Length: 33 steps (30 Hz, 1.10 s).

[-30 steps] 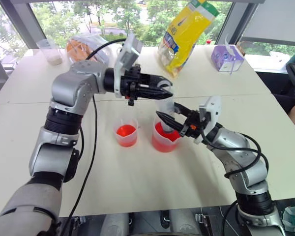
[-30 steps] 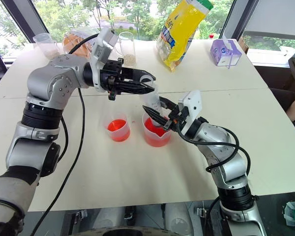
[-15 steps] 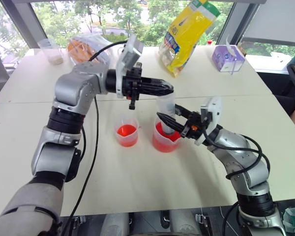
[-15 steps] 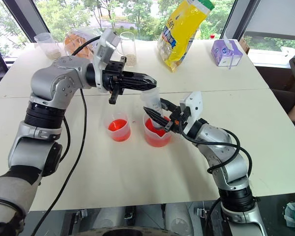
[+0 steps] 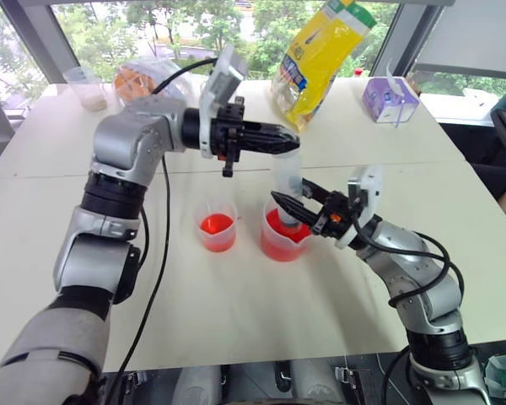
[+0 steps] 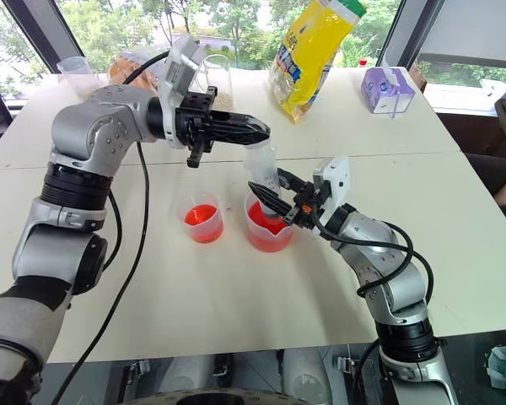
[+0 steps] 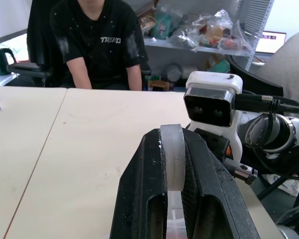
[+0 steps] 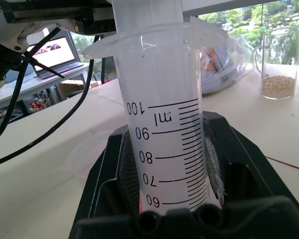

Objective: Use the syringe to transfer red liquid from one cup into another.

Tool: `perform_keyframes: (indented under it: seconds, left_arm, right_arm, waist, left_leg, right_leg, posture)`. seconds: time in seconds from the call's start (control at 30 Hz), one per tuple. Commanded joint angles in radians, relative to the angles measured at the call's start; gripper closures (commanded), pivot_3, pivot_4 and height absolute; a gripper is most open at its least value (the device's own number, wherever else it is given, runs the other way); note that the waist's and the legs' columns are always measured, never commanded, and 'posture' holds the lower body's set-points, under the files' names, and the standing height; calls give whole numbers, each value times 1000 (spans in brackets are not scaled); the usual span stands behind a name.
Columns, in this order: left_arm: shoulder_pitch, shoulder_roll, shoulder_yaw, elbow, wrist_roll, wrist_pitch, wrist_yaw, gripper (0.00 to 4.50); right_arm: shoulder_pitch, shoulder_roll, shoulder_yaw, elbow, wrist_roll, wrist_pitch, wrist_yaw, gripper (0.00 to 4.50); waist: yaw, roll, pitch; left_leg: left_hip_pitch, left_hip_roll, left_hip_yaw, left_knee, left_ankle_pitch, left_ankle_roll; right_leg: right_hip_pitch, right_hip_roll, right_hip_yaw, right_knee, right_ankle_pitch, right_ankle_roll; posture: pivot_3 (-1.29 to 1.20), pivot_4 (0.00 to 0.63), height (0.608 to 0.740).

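The syringe (image 5: 287, 181) stands upright with its lower end in the wide spouted cup (image 5: 283, 240), which holds red liquid (image 5: 278, 247). My right gripper (image 5: 289, 206) reaches in from the right and is shut on the marked barrel (image 8: 162, 144) just above that cup's rim. From the left, my left gripper (image 5: 292, 143) lies level above it, shut on the white plunger's top (image 7: 172, 159). The smaller, narrower cup (image 5: 217, 227), with a little red liquid in it, stands just left of the wide one.
At the back of the table are a yellow bag (image 5: 320, 55), a purple tissue box (image 5: 388, 99), a glass mug of grains (image 6: 221, 84), a clear cup (image 5: 88, 88) and a bag of orange things (image 5: 143, 78). A person (image 7: 97, 45) sits beyond the table.
My left gripper's fingers have closed on the plunger's top. My right gripper has stayed on the barrel, and both cups stand where they were.
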<state>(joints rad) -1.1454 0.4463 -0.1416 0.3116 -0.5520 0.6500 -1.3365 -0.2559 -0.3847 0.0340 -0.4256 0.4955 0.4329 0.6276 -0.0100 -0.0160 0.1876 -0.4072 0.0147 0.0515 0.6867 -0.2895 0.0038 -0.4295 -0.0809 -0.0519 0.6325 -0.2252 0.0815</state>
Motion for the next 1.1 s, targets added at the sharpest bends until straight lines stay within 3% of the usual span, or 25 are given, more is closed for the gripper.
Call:
perform_keyframes:
  seconds: [0.03, 0.5, 0.6, 0.8, 0.83, 1.1]
  left_arm:
    - [-85, 29, 111, -5, -10, -72, 29, 4452]
    - [-35, 28, 92, -55, -25, -42, 12, 4452]
    - [-13, 35, 79, -78, -25, -23, 5, 3364]
    - [24, 63, 75, -119, -21, -10, -10, 294]
    - [28, 71, 85, -123, -21, -12, -6, 111]
    - [-47, 166, 340, -53, -198, 157, 111, 111]
  right_arm:
    - [35, -9, 42, 15, 3, 29, 27, 3090]
    - [-65, -46, -21, -86, 64, 103, -4, 3090]
    - [-89, -50, -34, -105, 77, 119, -14, 3090]
    - [-131, -62, -59, -132, 108, 151, -29, 3090]
    - [-138, -65, -61, -134, 112, 155, -30, 3090]
    - [-324, -12, -66, -74, 170, 184, -61, 3090]
  waist:
    - [0, 0, 0]
    - [0, 0, 0]
    - [-1, 0, 0]
    - [0, 0, 0]
    - [0, 0, 0]
    - [-7, 0, 0]
  left_leg:
    - [0, 0, 0, 0, 0, 0]
    - [0, 0, 0, 0, 0, 0]
    - [0, 0, 0, 0, 0, 0]
    - [0, 0, 0, 0, 0, 0]
    - [0, 0, 0, 0, 0, 0]
    - [0, 1, 0, 0, 0, 0]
  right_leg:
    - [0, 0, 0, 0, 0, 0]
    - [0, 0, 0, 0, 0, 0]
    - [0, 0, 0, 0, 0, 0]
    - [0, 0, 0, 0, 0, 0]
    - [0, 0, 0, 0, 0, 0]
    - [-1, 1, 0, 1, 0, 0]
  posture:
    - [0, 150, 740]
    - [0, 150, 740]
    - [0, 150, 740]
    - [0, 150, 740]
    - [0, 150, 740]
    - [0, 150, 740]
